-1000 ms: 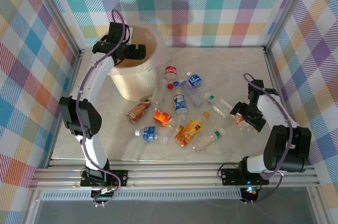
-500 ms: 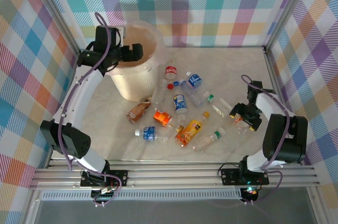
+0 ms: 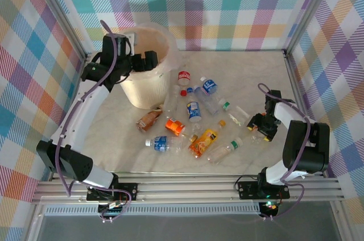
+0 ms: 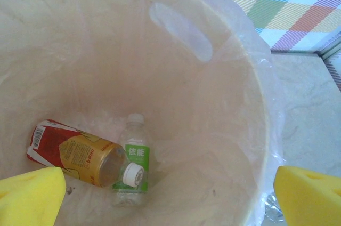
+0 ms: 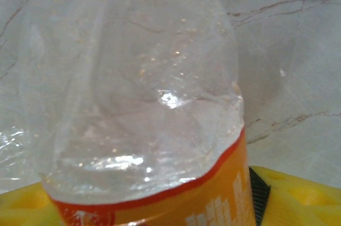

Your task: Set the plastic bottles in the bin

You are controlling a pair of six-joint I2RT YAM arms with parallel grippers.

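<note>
The bin (image 3: 138, 90), a cream bucket with a bag liner, stands at the back left. My left gripper (image 3: 149, 59) hangs open over its rim, yellow pads (image 4: 32, 196) wide apart and nothing between them. Down inside the bin (image 4: 224, 146) lie a green-labelled bottle (image 4: 133, 159) and a red-and-yellow labelled one (image 4: 69, 151). Several plastic bottles (image 3: 194, 110) are scattered across the middle of the table. At the right, my right gripper (image 3: 263, 126) is low on the table, shut on a clear bottle with an orange label (image 5: 138, 103), which fills the gap between the pads (image 5: 303, 199).
Metal frame rails and checked cloth walls enclose the marble table (image 3: 244, 76). A brown-labelled bottle (image 3: 149, 119) and a blue-labelled one (image 3: 161, 143) lie just in front of the bin. A clear bottle with a green cap (image 3: 227, 149) lies left of my right gripper.
My right gripper's jaws have closed in on the orange-labelled bottle. The left arm has swung back to the left, with its open gripper still over the bin.
</note>
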